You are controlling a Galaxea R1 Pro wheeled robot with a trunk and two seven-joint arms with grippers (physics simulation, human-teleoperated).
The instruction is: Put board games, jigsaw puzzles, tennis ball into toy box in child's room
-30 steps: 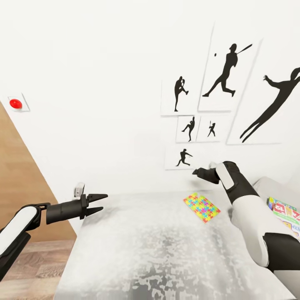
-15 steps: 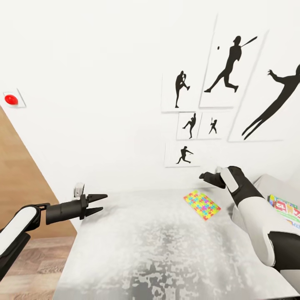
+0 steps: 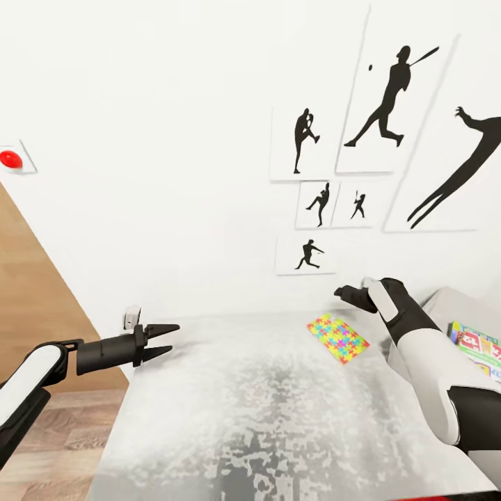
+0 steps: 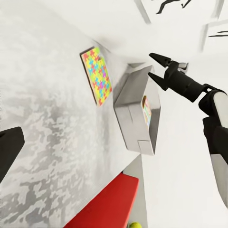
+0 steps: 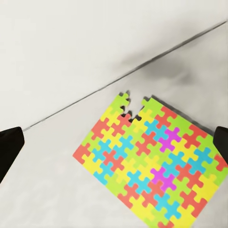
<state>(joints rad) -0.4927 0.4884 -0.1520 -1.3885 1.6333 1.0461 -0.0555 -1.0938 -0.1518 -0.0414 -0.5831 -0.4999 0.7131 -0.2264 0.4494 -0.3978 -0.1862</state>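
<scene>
One jigsaw puzzle [image 3: 337,337] lies flat on the pale table [image 3: 264,410] near the wall; it is also in the left wrist view [image 4: 97,76] and fills much of the right wrist view [image 5: 152,161]. My right gripper [image 3: 339,291] hovers open just above and behind it, its two fingers spread [image 4: 156,67]. The grey toy box [image 3: 445,309] stands to the right of the puzzle [image 4: 135,107], with a printed board game [image 3: 476,344] inside it. My left gripper [image 3: 174,337] is open and empty over the table's left edge. A tennis ball [image 4: 135,226] sits further along the table.
A red flat slab [image 4: 109,204] lies on the table near the ball; I cannot tell what it is. Black silhouette sports pictures [image 3: 376,104] hang on the white wall behind. Wood floor [image 3: 56,445] shows left of the table. A white camera mount is on my left wrist.
The head camera has tilted down a little, so the pictures sit higher. My right gripper has shifted slightly right, over the puzzle's far edge. The left arm has not moved.
</scene>
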